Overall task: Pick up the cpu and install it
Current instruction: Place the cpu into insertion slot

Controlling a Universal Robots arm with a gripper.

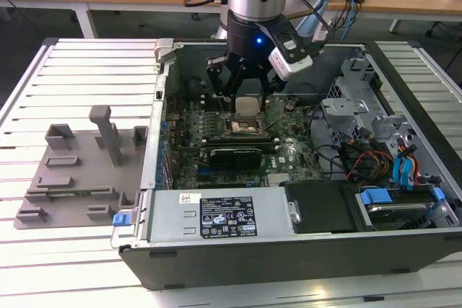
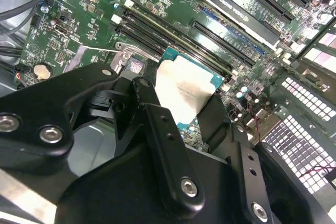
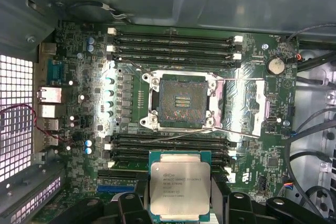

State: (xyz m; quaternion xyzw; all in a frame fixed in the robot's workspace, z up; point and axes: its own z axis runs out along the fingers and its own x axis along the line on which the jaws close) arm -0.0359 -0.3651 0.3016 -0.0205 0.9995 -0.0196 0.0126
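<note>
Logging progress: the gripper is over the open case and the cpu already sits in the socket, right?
Not quite. The gripper is over the open case, but the first wrist view shows the socket empty. The cpu is held between the gripper's fingers, apart from the socket.

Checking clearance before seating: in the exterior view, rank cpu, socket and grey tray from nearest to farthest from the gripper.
1. cpu, held in the gripper.
2. socket, close by, inside the case.
3. grey tray, outside the case, at the exterior view's left.
</note>
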